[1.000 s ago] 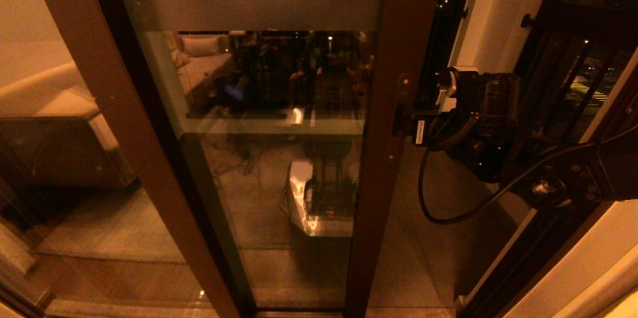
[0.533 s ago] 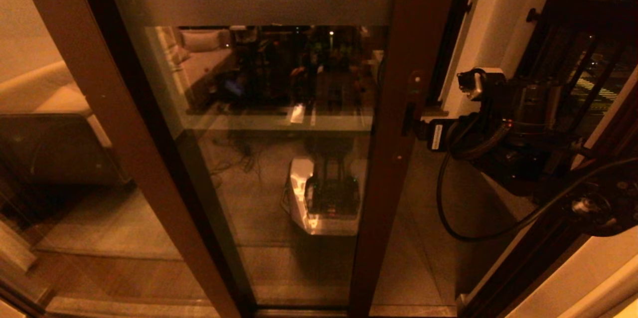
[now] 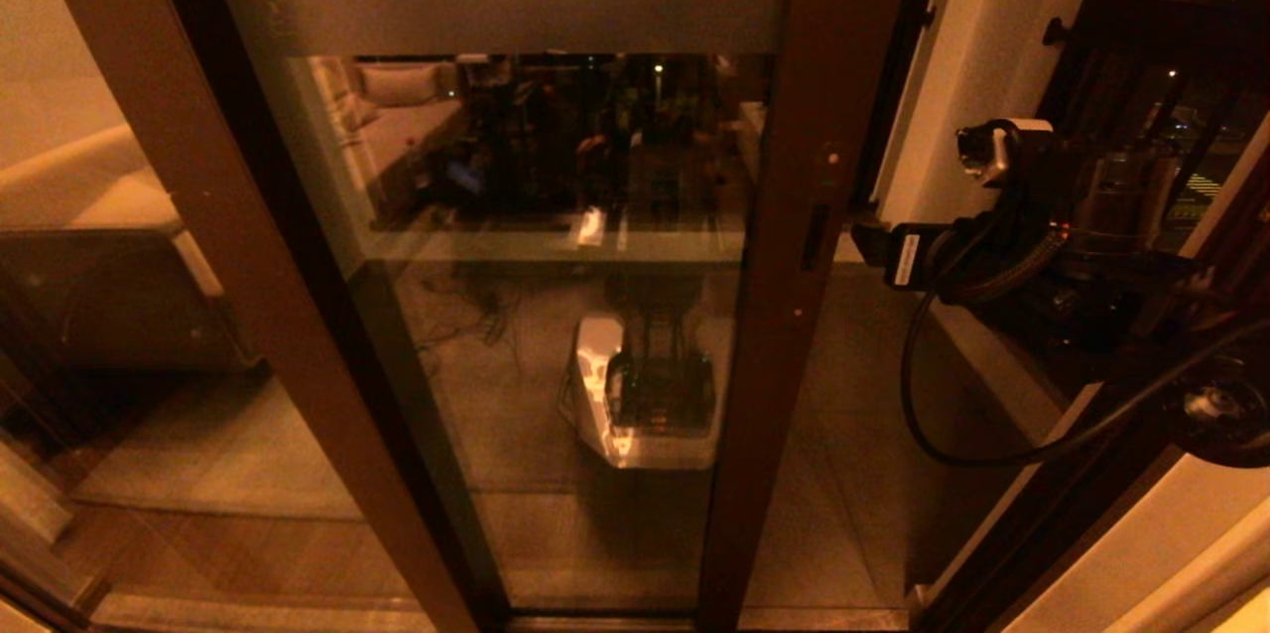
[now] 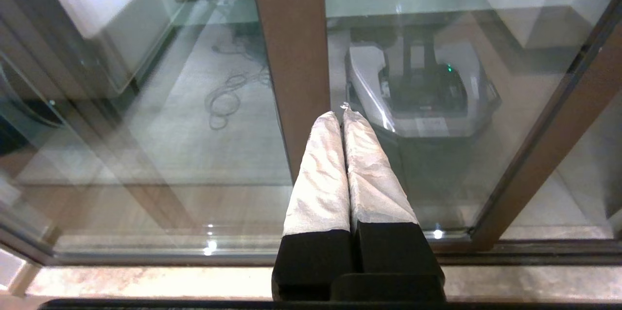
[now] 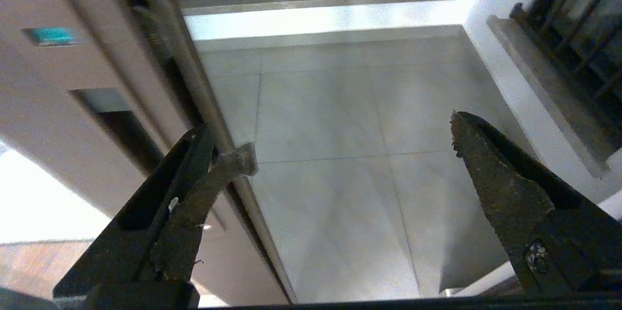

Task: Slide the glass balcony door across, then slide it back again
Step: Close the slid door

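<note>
The glass balcony door (image 3: 516,246) stands just to the left of the right hand (image 3: 865,238), its dark brown stile (image 3: 794,316) upright and its slot handle (image 3: 814,236) level with the hand's fingertips. A gap of bare balcony floor (image 5: 330,154) shows between the stile's edge and the white wall on the hand's far side, so the door looks only partly across its track.

In the right wrist view the right hand (image 5: 340,149) is spread wide and holds nothing: one finger (image 5: 194,193) sits right at the stile's edge beside the slot, and whether it touches I cannot tell, while the other finger (image 5: 505,193) hangs over open floor, well clear of everything. The left hand (image 4: 342,164) is pressed closed on nothing, low and pointing at the lighter brown post (image 4: 291,57) of the unmoving glass panel, and appears idle.

The main risk, as I judge it, lies in re-engaging. The slot is narrow, and a fingertip aimed slightly off would skid along the stile's face instead of seating, so a push would slip off and the door would stay put. With the hand this wide, the far finger could also swing into the wall as the arm travels. A push angled into the door could bind it in its track.
</note>
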Robot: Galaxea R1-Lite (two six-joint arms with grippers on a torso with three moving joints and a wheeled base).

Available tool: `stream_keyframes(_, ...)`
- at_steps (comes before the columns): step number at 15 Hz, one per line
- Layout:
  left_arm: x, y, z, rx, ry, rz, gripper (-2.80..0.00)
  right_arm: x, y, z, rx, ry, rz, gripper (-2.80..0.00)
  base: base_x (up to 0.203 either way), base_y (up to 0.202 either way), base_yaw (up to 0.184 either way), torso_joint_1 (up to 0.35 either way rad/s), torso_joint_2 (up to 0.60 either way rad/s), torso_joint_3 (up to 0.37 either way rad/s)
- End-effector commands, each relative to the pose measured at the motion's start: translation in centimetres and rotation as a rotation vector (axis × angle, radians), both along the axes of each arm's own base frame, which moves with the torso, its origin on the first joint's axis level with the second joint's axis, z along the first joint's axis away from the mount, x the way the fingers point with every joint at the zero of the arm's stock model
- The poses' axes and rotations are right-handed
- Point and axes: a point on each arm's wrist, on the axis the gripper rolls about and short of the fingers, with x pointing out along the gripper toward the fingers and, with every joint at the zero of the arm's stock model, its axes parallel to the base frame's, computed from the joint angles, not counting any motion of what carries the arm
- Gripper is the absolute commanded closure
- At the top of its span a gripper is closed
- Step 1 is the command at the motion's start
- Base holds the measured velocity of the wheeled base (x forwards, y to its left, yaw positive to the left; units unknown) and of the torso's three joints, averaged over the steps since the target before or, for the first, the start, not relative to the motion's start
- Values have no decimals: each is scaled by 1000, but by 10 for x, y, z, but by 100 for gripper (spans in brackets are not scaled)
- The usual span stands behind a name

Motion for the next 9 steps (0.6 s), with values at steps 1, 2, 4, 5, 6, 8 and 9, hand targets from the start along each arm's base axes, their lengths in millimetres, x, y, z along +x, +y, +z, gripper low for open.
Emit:
stream_keyframes(1,0,0,0,0,0,0,0,-11,-2,8,8,-25,7,-280,0,0,0,0,0,0)
stream_keyframes(2,0,0,0,0,0,0,0,-19,-4,11,2,-30,13,-280,0,0,0,0,0,0)
stream_keyframes(4,0,0,0,0,0,0,0,-44,-5,21,-16,-58,43,-280,0,0,0,0,0,0)
stream_keyframes(5,0,0,0,0,0,0,0,-55,-5,28,-12,-81,62,-280,0,0,0,0,0,0)
stream_keyframes(6,0,0,0,0,0,0,0,-65,-4,36,-6,-101,79,-280,0,0,0,0,0,0)
stream_keyframes(8,0,0,0,0,0,-1,0,-82,1,44,-20,-67,122,-280,0,0,0,0,0,0)
stream_keyframes(9,0,0,0,0,0,-1,0,-85,3,48,-37,-23,104,-280,0,0,0,0,0,0)
